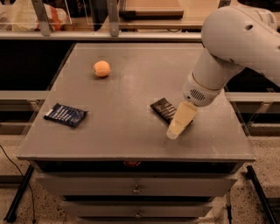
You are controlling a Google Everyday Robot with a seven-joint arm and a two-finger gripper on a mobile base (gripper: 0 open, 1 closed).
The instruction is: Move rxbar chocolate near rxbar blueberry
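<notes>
Cream gripper (174, 131) right of centre, over the black, white-lettered chocolate bar (162, 108); navy, pale-lined blueberry bar (65, 115) at left; orange fruit (102, 68); grey table (131, 87).

A grey table (131, 61) with a worn, matte top fills the middle of the room, and shallow drawers (87, 186) with small knobs sit under its front edge. The floor (262, 205) is pale and speckled. Behind the table, metal posts (113, 17) rise beside a wooden board (151, 5). The light is dim and warm. The gripper (173, 132) hangs over the table's front right part.
</notes>
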